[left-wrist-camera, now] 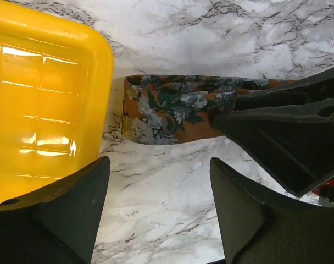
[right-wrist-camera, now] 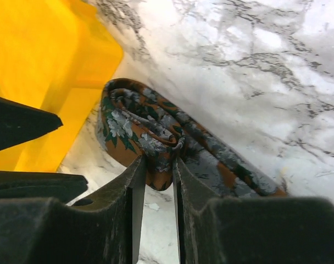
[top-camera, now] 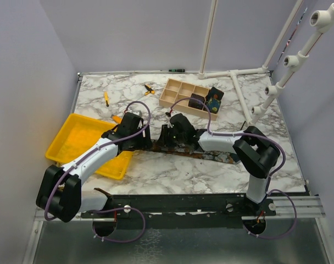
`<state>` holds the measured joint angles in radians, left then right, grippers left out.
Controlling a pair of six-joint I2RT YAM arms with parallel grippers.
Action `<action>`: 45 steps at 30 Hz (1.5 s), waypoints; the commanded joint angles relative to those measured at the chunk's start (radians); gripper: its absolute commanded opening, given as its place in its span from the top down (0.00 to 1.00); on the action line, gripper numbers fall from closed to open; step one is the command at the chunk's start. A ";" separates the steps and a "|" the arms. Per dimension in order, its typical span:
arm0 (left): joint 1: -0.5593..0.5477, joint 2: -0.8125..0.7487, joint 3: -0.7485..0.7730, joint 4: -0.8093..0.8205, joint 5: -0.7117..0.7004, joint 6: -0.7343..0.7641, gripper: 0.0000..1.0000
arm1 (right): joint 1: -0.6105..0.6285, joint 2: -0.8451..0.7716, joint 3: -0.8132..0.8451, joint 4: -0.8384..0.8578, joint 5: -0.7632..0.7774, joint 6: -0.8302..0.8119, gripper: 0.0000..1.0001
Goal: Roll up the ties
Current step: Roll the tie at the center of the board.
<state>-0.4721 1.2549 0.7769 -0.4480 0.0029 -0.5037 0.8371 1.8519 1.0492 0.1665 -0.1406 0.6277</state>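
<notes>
Just beside the folded tie (left-wrist-camera: 170, 113), a yellow tray (left-wrist-camera: 104, 69); a screwdriver (top-camera: 106, 98) beyond.

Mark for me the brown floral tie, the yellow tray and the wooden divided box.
tie (left-wrist-camera: 172, 110): left wrist view, on the folded floral end.
yellow tray (left-wrist-camera: 104, 63): left wrist view, on its corner rim.
wooden box (top-camera: 171, 97): top external view, in its empty near-left compartment.

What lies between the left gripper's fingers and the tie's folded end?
Only bare marble tabletop, as the left wrist view shows. The left gripper hangs open short of the tie, whose fold the right gripper pinches.
</notes>
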 commanded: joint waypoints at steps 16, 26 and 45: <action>0.084 0.210 0.096 0.064 0.105 0.036 0.25 | -0.046 0.059 -0.064 0.037 -0.046 -0.035 0.73; 0.105 0.314 0.142 0.084 0.194 0.054 0.26 | -0.055 0.066 -0.124 0.085 -0.058 -0.029 0.74; 0.160 0.327 0.078 0.128 0.264 0.190 0.31 | -0.067 0.061 -0.185 0.134 -0.086 -0.026 0.75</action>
<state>-0.3443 1.5669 0.8982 -0.3206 0.2703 -0.3874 0.7708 1.8851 0.8997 0.3714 -0.2165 0.6167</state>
